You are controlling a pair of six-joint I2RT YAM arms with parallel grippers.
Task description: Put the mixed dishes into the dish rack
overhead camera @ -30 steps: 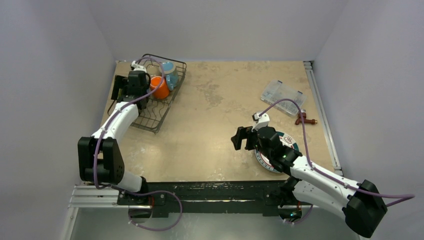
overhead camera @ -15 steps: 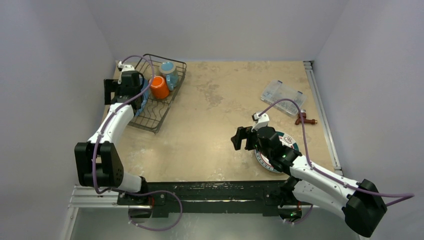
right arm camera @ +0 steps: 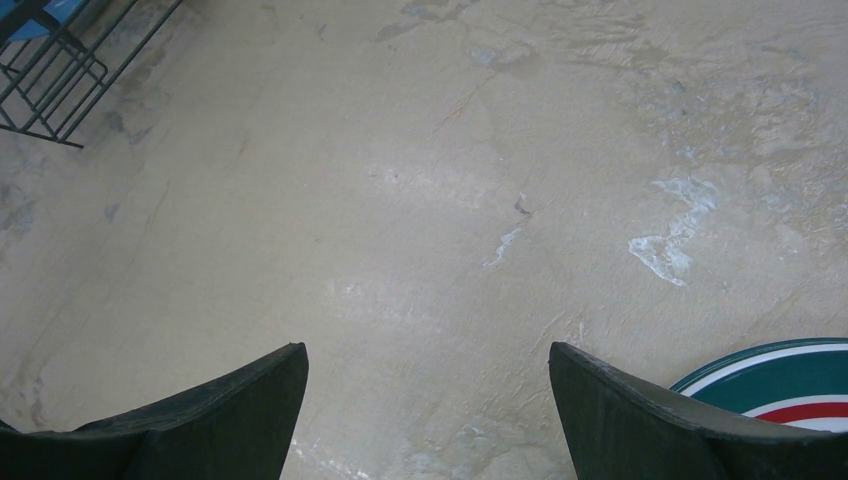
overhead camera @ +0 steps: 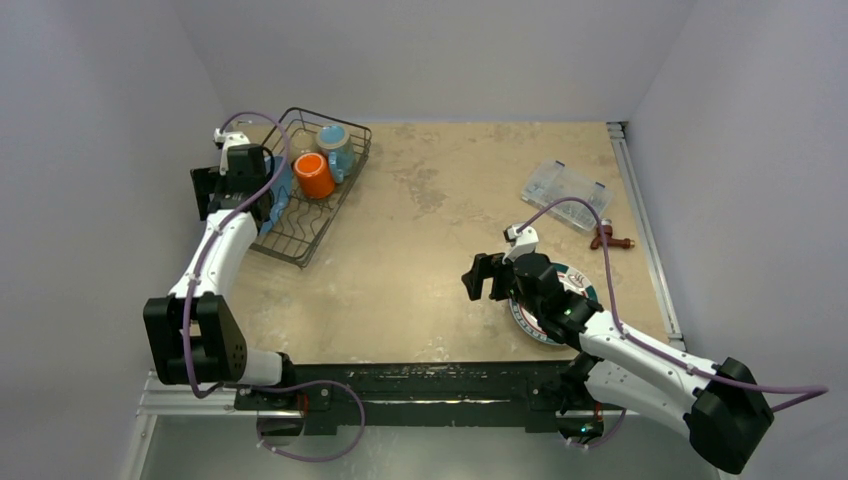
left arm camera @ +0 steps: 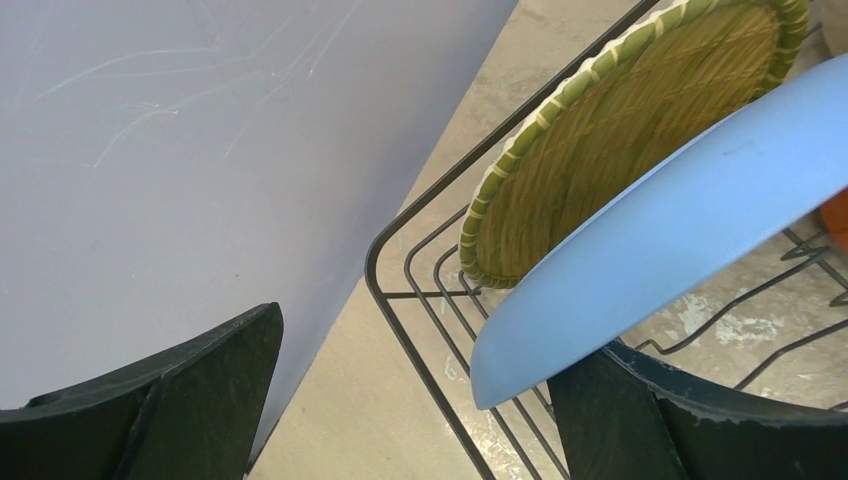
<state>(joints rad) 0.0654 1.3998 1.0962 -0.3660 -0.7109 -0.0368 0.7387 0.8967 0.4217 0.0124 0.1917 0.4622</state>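
Wide and empty, right tool (right arm camera: 425,362) hovers; teal-rimmed plate (right arm camera: 792,372) lies just to its right, well apart from left tool (left arm camera: 420,345), wide too.

The beige mottled table (overhead camera: 430,230) carries four things: a black wire dish rack (overhead camera: 303,228) at the far left corner, a clear plastic compartment box (overhead camera: 565,194) at the far right with a small dark-red object (overhead camera: 609,240) just beside it, and, near the front right, a white teal-rimmed round plate (overhead camera: 579,284).

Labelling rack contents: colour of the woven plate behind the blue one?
The woven plate is yellow-tan with a green-and-cream striped rim; best in left wrist view.
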